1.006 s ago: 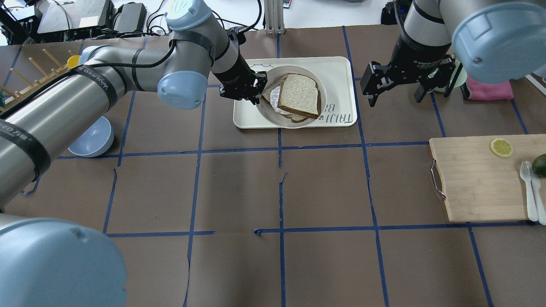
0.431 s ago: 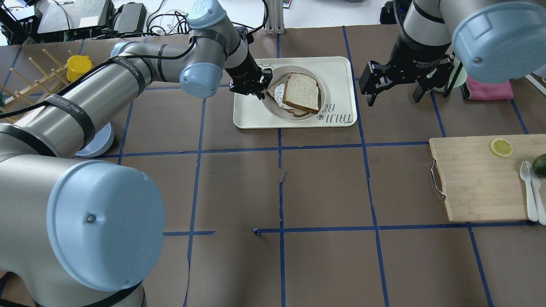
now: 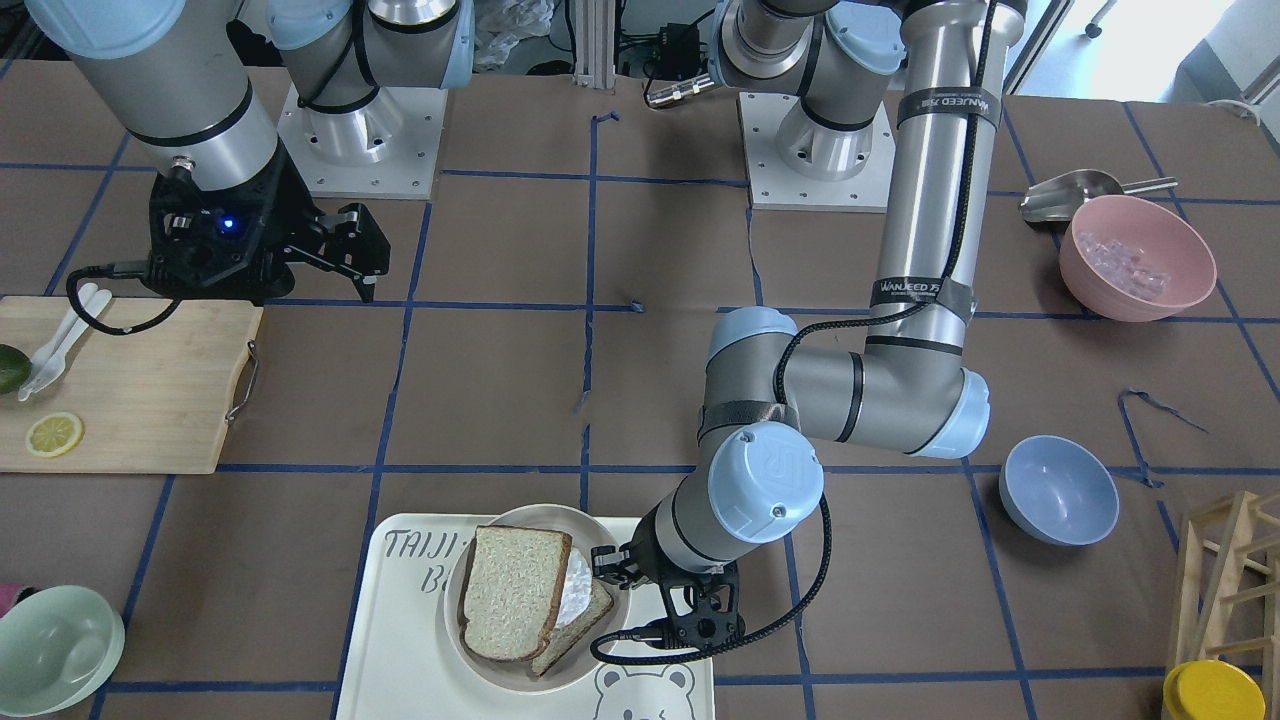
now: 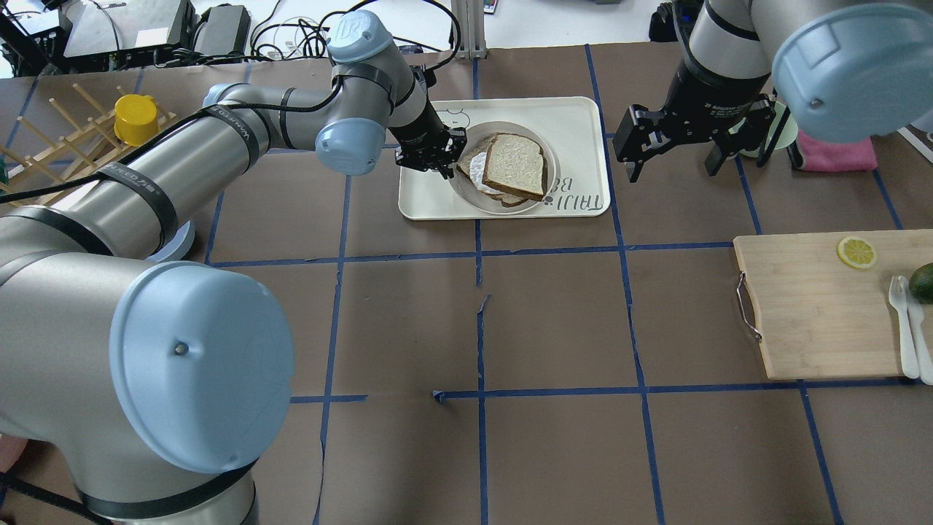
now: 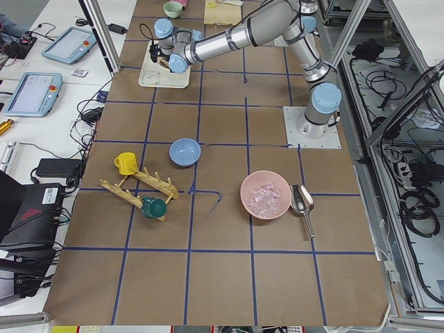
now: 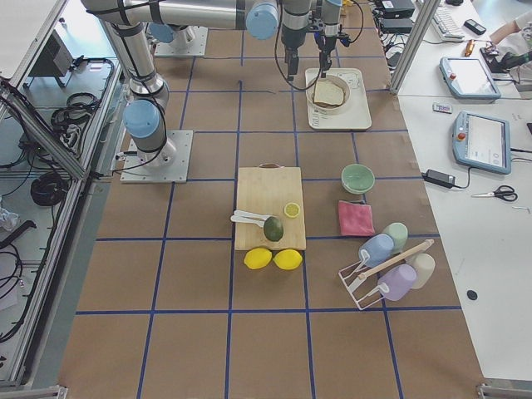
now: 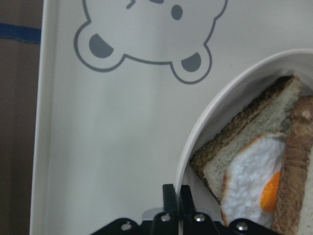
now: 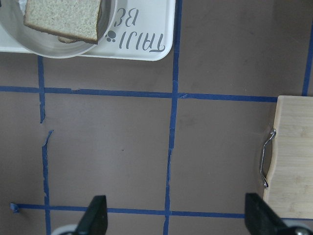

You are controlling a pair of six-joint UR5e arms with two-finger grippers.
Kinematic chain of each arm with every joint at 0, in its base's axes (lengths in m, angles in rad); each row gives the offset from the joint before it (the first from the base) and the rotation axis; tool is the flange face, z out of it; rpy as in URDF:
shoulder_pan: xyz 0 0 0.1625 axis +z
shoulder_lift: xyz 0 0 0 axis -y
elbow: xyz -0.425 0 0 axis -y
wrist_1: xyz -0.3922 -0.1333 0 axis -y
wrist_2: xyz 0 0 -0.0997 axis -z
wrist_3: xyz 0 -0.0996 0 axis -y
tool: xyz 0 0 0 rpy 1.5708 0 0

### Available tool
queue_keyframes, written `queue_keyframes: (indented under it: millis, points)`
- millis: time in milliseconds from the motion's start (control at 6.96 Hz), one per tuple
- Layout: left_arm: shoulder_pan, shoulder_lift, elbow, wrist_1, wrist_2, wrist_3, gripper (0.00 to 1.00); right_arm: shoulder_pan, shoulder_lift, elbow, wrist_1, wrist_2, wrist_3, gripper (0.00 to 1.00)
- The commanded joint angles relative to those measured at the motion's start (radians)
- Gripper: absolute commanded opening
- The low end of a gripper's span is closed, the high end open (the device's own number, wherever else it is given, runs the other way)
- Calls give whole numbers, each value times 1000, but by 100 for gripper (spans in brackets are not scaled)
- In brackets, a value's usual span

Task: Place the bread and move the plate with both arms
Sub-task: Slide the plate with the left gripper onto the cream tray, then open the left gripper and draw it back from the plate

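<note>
The bread (image 4: 514, 164) lies on top of an egg-topped slice (image 4: 474, 164) on the plate (image 4: 552, 182), which rests in the bear-print tray (image 4: 568, 117). My left gripper (image 4: 439, 159) is at the plate's left rim. In the left wrist view its fingers (image 7: 170, 198) are shut on the plate rim (image 7: 210, 112), next to the fried egg (image 7: 254, 181). My right gripper (image 4: 674, 169) is open and empty, above the table to the right of the tray. The right wrist view shows the bread (image 8: 63, 17) and plate (image 8: 29, 44) at top left. The front view shows bread (image 3: 510, 590), plate (image 3: 590, 530) and left gripper (image 3: 607, 572).
A wooden cutting board (image 4: 824, 306) with a lemon slice, avocado and white cutlery lies at the right. A blue bowl (image 3: 1058, 490), a pink bowl (image 3: 1137, 258), a green bowl (image 3: 55, 645) and a wooden rack (image 4: 65, 124) with a yellow cup (image 4: 136, 117) stand around the edges.
My left arm's elbow has swung and its gripper has shifted slightly right while staying at the plate's left rim. The plate and bread look smaller, as if lower. The right arm has barely moved.
</note>
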Motion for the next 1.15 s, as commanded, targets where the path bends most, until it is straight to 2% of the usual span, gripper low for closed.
queue_keyframes:
  millis: [0, 287, 431, 719, 1006]
  points:
    - [0, -4, -2, 10, 1, 3, 99, 0, 0, 0, 1, -5, 0, 100]
    - [-3, 34, -7, 4, 10, -6, 100, -2, -1, -5, -1, 0, 0, 100]
    - [-7, 89, -29, -83, 15, -6, 100, 0, -3, -12, -4, 3, 0, 100]
    - [-5, 312, -123, -257, 103, 6, 100, 2, -8, -3, -6, 3, 1, 100]
    - [0, 498, -139, -445, 147, 5, 100, 2, -12, -6, -1, 0, 0, 100]
